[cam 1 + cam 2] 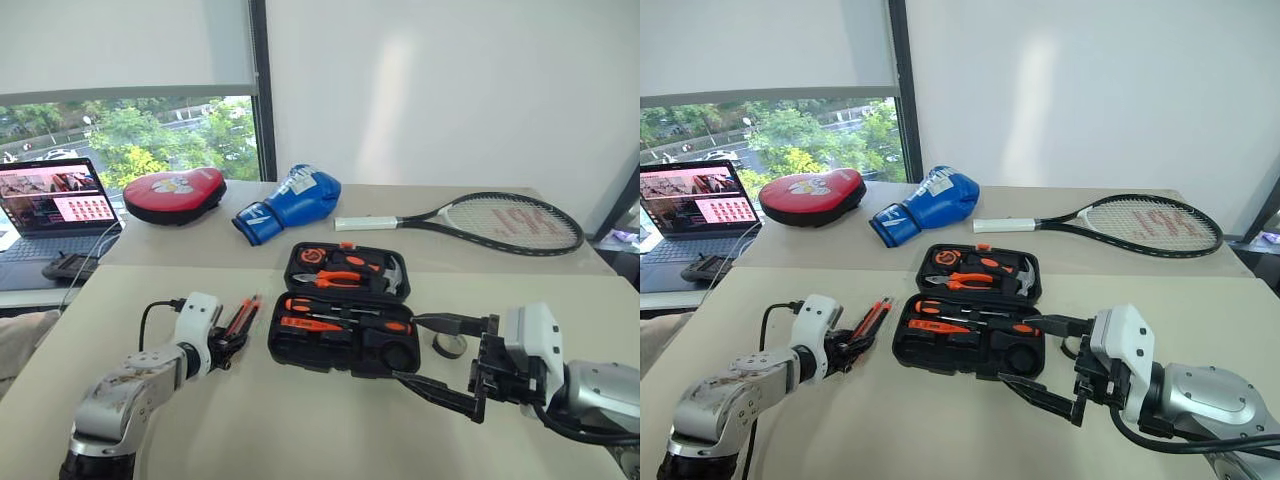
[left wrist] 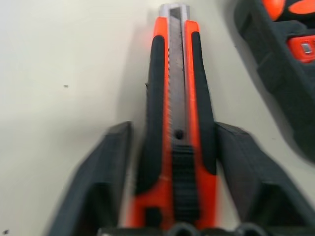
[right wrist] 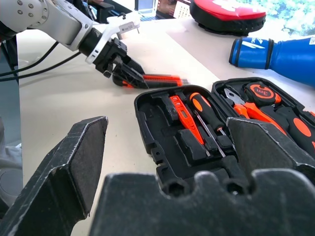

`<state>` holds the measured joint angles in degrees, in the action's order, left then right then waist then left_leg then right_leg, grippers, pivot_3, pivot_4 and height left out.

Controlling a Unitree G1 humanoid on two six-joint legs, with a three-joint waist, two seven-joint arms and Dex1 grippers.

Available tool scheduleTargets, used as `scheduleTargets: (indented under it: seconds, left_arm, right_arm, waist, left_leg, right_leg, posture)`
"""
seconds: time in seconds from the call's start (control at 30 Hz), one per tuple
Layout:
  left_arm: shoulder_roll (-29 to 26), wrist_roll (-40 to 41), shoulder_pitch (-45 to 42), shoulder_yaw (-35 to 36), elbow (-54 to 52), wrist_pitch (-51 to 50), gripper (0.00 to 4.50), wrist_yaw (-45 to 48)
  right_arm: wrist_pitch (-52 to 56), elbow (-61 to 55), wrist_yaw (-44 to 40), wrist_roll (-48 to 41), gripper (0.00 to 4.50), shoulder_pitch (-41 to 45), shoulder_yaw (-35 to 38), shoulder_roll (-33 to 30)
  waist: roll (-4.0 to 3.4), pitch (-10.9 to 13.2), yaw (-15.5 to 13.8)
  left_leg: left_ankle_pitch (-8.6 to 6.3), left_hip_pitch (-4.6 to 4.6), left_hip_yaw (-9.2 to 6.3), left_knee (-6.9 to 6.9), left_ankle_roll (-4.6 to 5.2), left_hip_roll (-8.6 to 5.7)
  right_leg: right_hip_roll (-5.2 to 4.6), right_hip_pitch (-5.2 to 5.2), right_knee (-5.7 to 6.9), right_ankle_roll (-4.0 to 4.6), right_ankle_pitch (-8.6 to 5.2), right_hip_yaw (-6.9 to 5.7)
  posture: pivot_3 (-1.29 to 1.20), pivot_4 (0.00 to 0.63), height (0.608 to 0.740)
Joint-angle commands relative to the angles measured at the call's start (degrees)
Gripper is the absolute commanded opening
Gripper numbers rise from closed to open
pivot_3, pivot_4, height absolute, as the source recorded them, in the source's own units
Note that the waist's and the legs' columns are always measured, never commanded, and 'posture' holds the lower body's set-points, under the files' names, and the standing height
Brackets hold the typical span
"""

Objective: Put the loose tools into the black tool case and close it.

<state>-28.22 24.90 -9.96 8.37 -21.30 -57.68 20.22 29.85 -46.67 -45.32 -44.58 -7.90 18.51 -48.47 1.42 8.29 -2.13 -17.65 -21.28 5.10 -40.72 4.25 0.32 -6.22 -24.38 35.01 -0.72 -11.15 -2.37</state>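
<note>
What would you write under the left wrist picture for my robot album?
Left gripper straddles the orange-black utility knife lying on the table, beside the black tool case.

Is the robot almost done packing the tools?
Partly. Screwdrivers already lie in the open black tool case. The left gripper straddles the utility knife on the table. The grey tape roll still waits outside, and the case needs closing.

Left gripper (image 1: pixel 232 340) low, jaws seemingly parted; right gripper (image 1: pixel 432 352) raised, jaws wide apart.
</note>
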Motion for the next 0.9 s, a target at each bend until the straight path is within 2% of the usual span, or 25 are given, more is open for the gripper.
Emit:
scheduleTargets:
  seconds: [0.03, 0.07, 0.13, 0.2, 0.27, 0.37, 0.47, 0.57, 0.9]
  left_arm:
    - [0.2, 3.9, -3.7, 2.0, 0.1, 9.3, 1.75, 8.2]
    - [-0.4, 5.7, -6.1, 0.8, 0.5, 10.9, 1.75, 13.0]
    - [-4.2, 6.3, -11.5, -6.2, 3.1, 14.7, 1.75, 26.8]
    - [-6.0, 5.8, -15.1, -10.7, 6.3, 18.1, 1.75, 35.1]
    - [-6.4, 0.5, -20.7, -17.6, 13.6, 26.0, 1.75, 42.9]
    - [-5.8, -4.6, -26.0, -23.9, 22.1, 34.8, 1.75, 50.5]
    - [-6.1, -12.1, -29.1, -30.2, 29.5, 44.2, 1.75, 55.1]
    - [-5.9, -13.2, -29.6, -31.2, 32.5, 45.5, 1.75, 57.6]
    - [-5.5, -20.7, -31.5, -32.6, 39.7, 57.0, 1.75, 60.9]
  right_arm:
    - [-0.7, -2.0, 1.2, -0.1, 4.50, -0.2, 1.5, 0.3]
    - [-0.8, -2.3, 1.3, 0.0, 4.50, -0.8, 1.6, 0.4]
    - [-1.0, -2.5, 1.4, 0.1, 4.50, -1.5, 1.9, 0.6]
    - [-1.0, -2.7, 1.7, 0.0, 4.50, -1.8, 2.0, 0.7]
    - [-0.7, -3.3, 2.3, -0.2, 4.50, -2.1, 2.6, 0.6]
    - [-0.1, -4.7, 3.1, -0.7, 4.50, -3.7, 3.9, 0.5]
    - [0.3, -7.0, 4.4, -1.2, 4.50, -6.9, 6.4, 0.9]
    - [0.6, -8.8, 5.8, -1.5, 4.50, -9.3, 7.7, 1.4]
    - [0.0, -9.9, 7.5, -1.3, 4.50, -11.0, 7.1, 1.8]
  waist:
    - [0.08, 0.0, -0.3]
    - [0.11, 0.1, -0.4]
    - [0.14, 0.1, -0.8]
    - [0.07, 0.0, -0.7]
    - [-0.14, -0.1, -0.4]
    - [-0.08, 0.0, 0.2]
    - [-0.02, 0.0, 0.2]
    - [-0.01, 0.0, 0.3]
    - [-0.01, 0.0, 0.1]
  left_leg:
    - [0.01, -0.06, -0.02, -0.01, -0.01, 0.01]
    - [0.02, -0.12, -0.04, -0.02, -0.03, 0.01]
    - [0.07, -0.38, -0.09, -0.08, -0.09, -0.02]
    - [0.30, -0.71, -0.12, -0.18, -0.44, -0.17]
    - [0.29, -0.75, -0.02, -0.16, -0.30, -0.36]
    - [0.27, -0.76, 0.20, -0.16, -0.11, -0.48]
    - [0.21, -0.84, 0.21, -0.19, -0.01, -0.45]
    - [-0.03, -0.94, 0.21, -0.19, 0.41, -0.40]
    - [-0.12, -0.95, 0.17, -0.44, 0.57, -0.38]
  right_leg:
    - [-0.03, -0.02, -0.01, 0.10, -0.05, 0.00]
    - [-0.06, -0.06, -0.01, 0.14, -0.06, -0.03]
    - [-0.10, -0.21, -0.02, 0.16, -0.06, -0.13]
    - [0.11, -0.45, 0.00, 0.19, -0.04, -0.40]
    - [0.13, -0.51, 0.00, 0.17, -0.03, -0.32]
    - [0.20, -0.52, -0.08, -0.04, 0.09, -0.22]
    - [0.37, -0.58, -0.12, -0.28, 0.20, -0.17]
    - [0.44, -0.67, -0.09, -0.33, 0.18, -0.11]
    - [0.42, -0.62, -0.05, -0.50, 0.23, -0.07]
  posture:
    - [0.00, 0.150, 0.740]
    - [0.00, 0.150, 0.740]
    - [0.00, 0.150, 0.740]
    - [0.00, 0.150, 0.740]
    - [0.00, 0.150, 0.740]
    - [0.00, 0.150, 0.740]
    - [0.00, 0.150, 0.740]
    - [0.00, 0.150, 0.740]
    - [0.00, 0.150, 0.740]
